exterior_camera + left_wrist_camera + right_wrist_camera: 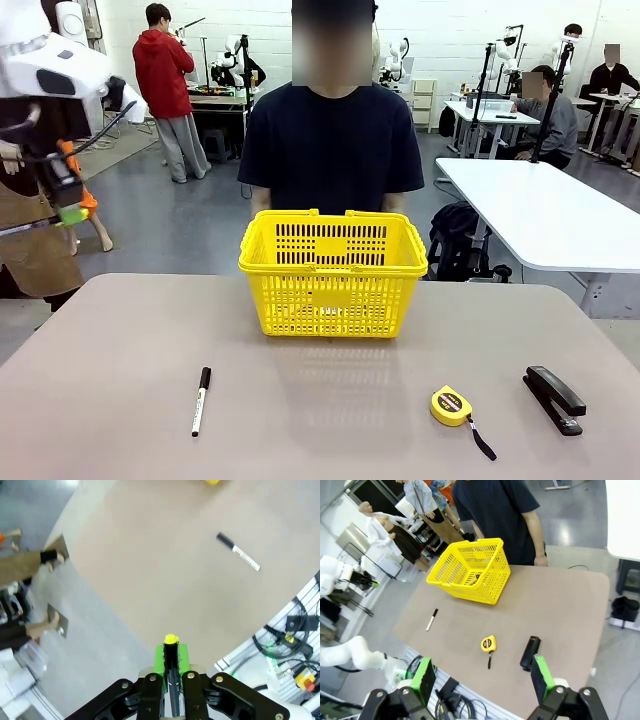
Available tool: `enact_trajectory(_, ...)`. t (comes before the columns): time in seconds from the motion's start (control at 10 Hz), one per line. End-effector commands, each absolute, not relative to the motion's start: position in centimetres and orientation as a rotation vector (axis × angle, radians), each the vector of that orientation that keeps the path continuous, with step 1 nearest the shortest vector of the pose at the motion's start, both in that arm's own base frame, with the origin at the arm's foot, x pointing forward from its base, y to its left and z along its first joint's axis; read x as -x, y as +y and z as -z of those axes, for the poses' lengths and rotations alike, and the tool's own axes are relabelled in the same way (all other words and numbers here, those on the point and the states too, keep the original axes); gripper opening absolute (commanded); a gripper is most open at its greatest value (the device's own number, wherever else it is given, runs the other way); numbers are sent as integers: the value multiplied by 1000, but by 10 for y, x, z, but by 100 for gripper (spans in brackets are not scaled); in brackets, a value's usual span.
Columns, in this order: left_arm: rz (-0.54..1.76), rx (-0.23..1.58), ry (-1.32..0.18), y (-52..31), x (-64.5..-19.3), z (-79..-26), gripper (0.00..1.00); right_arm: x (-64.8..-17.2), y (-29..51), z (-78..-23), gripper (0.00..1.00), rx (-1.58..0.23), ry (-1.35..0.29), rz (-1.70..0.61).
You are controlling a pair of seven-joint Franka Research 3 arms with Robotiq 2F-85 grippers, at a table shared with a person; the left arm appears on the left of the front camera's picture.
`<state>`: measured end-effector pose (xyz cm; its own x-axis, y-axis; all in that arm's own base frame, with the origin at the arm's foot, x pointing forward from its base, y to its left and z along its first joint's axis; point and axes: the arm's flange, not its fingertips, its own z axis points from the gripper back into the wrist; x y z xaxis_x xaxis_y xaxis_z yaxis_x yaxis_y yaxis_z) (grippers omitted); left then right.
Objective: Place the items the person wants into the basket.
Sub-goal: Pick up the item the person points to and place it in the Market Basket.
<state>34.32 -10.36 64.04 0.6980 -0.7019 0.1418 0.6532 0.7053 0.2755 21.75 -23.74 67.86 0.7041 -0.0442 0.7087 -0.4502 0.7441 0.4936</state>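
At surface's (100, 380) far centre, basket (330, 268) sits open-topped before person (335, 150). Left end effector (171, 651) pinches pen (171, 641), raised at basket's 9 o'clock, likely for drop-in. Marker (201, 400) lies at 7 o'clock. Right end effector (482, 680) spread, idle.

Far middle: blocked by the yellow basket (333, 270), top open.
Behind it: closed off by the person (333, 150) at the desk (100, 350) edge.
Front left: bare all round the lone marker (201, 400).
Front right: tape measure (452, 405) and stapler (554, 398), apart, passable gap between.
Middle strip: bare from side to side.
Left end effector (170, 656): up off the left edge, clamped on a pen (171, 639), nothing close.
Right end effector (482, 680): spread wide, high above, open air beneath.
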Motion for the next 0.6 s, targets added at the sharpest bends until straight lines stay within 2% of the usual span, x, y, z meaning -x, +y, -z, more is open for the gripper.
enact_trajectory(0.0,908,-139,-313,-141,-367,-644,0,-218,-236,-680,100,-725,-781,-257)
enact_trajectory(0.3,1084,-131,-307,-282,-440,-637,0,-218,-236,-680,100,-725,-781,-257)
enact_trajectory(0.5,1198,-132,-247,-370,-498,-617,0,-218,-236,-680,100,-725,-781,-257)
